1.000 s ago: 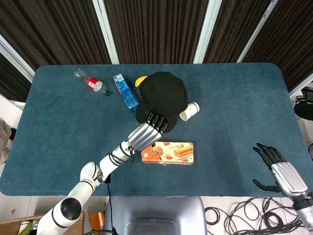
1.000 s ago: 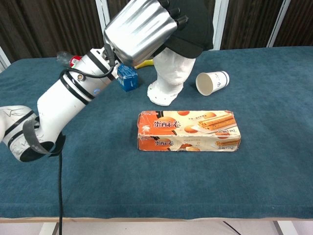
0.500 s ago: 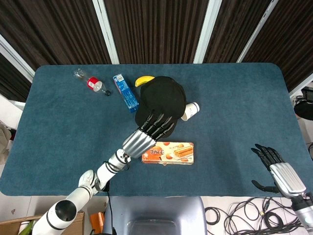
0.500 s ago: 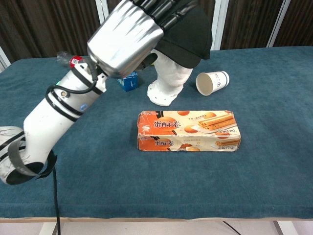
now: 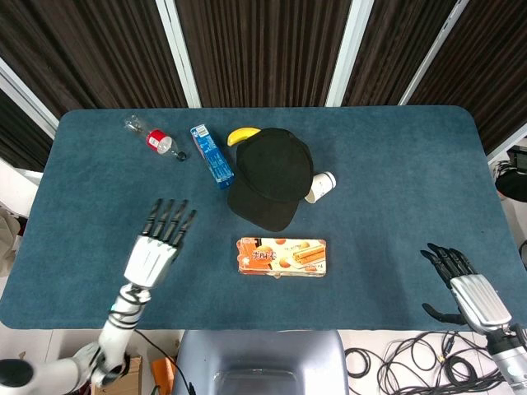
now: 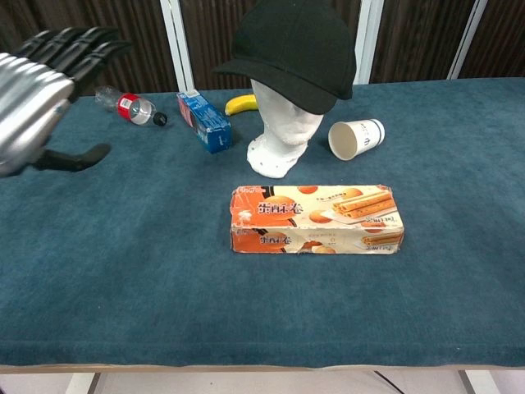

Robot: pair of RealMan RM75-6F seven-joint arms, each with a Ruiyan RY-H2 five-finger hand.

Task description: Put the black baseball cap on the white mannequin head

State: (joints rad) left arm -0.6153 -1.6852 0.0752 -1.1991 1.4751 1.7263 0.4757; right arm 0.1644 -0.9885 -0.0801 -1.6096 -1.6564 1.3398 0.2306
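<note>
The black baseball cap (image 5: 272, 174) (image 6: 294, 51) sits on the white mannequin head (image 6: 282, 135), brim toward the near left. Nothing touches it. My left hand (image 5: 158, 246) (image 6: 34, 98) hovers open, fingers spread, above the table's near left, well apart from the cap. At the near right edge of the head view my right hand (image 5: 461, 292) is open and holds nothing; the chest view does not show it.
An orange biscuit box (image 5: 282, 256) (image 6: 317, 219) lies in front of the mannequin. A paper cup (image 6: 355, 137) lies on its side to its right. A blue carton (image 6: 203, 121), a banana (image 6: 239, 104) and a plastic bottle (image 6: 129, 106) lie at the back left.
My left hand has let go of the cap's brim and pulled back to the near left. The cap stays on the mannequin head. My right hand has barely moved.
</note>
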